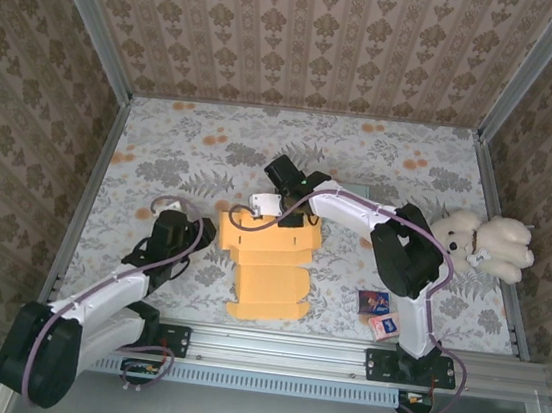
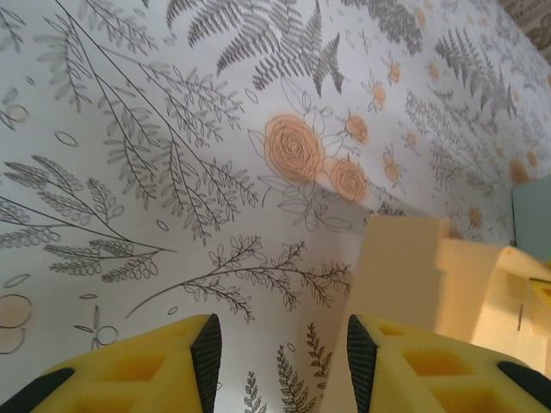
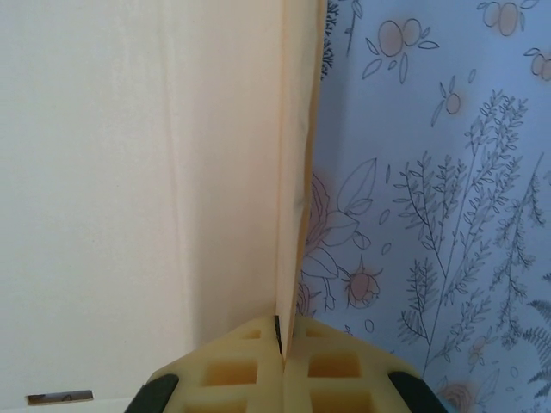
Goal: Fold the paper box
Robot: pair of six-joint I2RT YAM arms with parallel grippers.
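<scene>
We saw the orange paper box [image 1: 271, 266] lying partly folded at mid-table [image 1: 193, 146], toward the near edge. The right claw [image 3: 281, 331] was clamped on a thin upright panel at the box's far end. The left claw [image 2: 284, 344] stood open and empty, just left of the box.

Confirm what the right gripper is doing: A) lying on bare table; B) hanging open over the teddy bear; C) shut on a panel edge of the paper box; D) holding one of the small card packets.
C: in the wrist view the right gripper is closed on the thin edge of a panel of the paper box.
</scene>
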